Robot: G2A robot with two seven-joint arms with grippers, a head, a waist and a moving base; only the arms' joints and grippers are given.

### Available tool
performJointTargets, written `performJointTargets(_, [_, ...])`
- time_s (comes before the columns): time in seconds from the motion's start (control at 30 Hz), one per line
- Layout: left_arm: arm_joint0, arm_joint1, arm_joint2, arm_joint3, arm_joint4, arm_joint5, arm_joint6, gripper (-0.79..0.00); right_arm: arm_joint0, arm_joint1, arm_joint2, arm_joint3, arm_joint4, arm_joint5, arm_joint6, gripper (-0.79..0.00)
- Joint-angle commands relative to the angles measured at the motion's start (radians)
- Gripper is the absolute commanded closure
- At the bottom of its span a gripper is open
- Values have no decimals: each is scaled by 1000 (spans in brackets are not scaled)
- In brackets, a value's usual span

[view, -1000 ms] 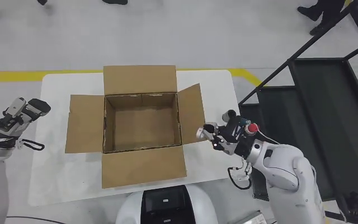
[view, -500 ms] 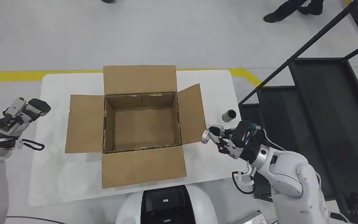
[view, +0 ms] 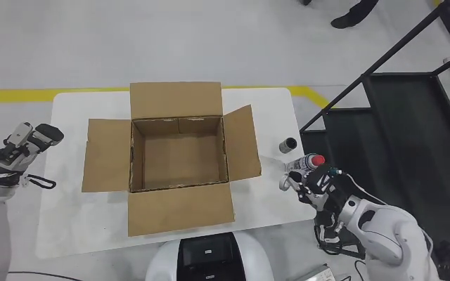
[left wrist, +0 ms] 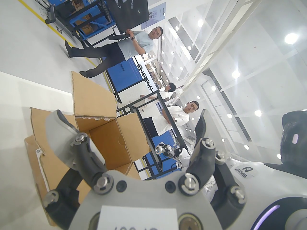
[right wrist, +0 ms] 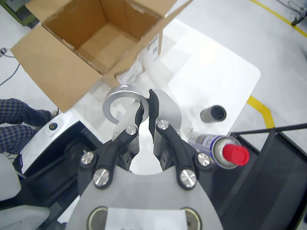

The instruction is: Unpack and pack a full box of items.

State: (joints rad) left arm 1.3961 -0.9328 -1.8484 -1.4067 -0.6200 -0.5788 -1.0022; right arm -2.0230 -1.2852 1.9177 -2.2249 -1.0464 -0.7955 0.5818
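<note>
The open cardboard box (view: 178,156) stands in the middle of the white table (view: 261,105), its four flaps spread and its inside (right wrist: 100,46) bare. My right gripper (view: 290,180) hangs over the table's right front corner, shut (right wrist: 145,107) on the rim of a silver metal ring (right wrist: 112,101). Beside it a spray can (view: 309,163) with a red cap (right wrist: 235,154) stands at the table's edge. A short dark cylinder (view: 287,145) lies a little farther back. My left gripper (view: 29,140) rests off the table's left side, open (left wrist: 129,123) and holding nothing.
A dark metal rack (view: 383,133) stands close against the table's right side, right behind the spray can. A yellow floor line (view: 28,94) runs behind the table. Bare tabletop lies between the box's right flap (view: 241,142) and the cylinder.
My right arm has drawn back from the box's right flap to the table's right front corner, carrying the ring. The left arm has stayed still.
</note>
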Motion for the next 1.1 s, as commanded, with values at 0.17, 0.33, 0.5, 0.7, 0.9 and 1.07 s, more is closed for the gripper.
performJointTargets(0.17, [0,0,0,0,0,0,0,-785,-14,4,-96,117,-226,88,9,0])
performJointTargets(0.33, [0,0,0,0,0,0,0,-785,1,5,-165,198,-382,172,-38,0])
performJointTargets(0.5, [0,0,0,0,0,0,0,-785,50,8,-223,289,-502,244,-29,0])
performJointTargets(0.7, [0,0,0,0,0,0,0,-785,131,9,-297,399,-609,299,-3,0])
performJointTargets(0.9, [0,0,0,0,0,0,0,-785,182,10,-342,467,-634,321,2,0])
performJointTargets(1.07, [0,0,0,0,0,0,0,-785,222,8,-382,504,-641,341,18,0])
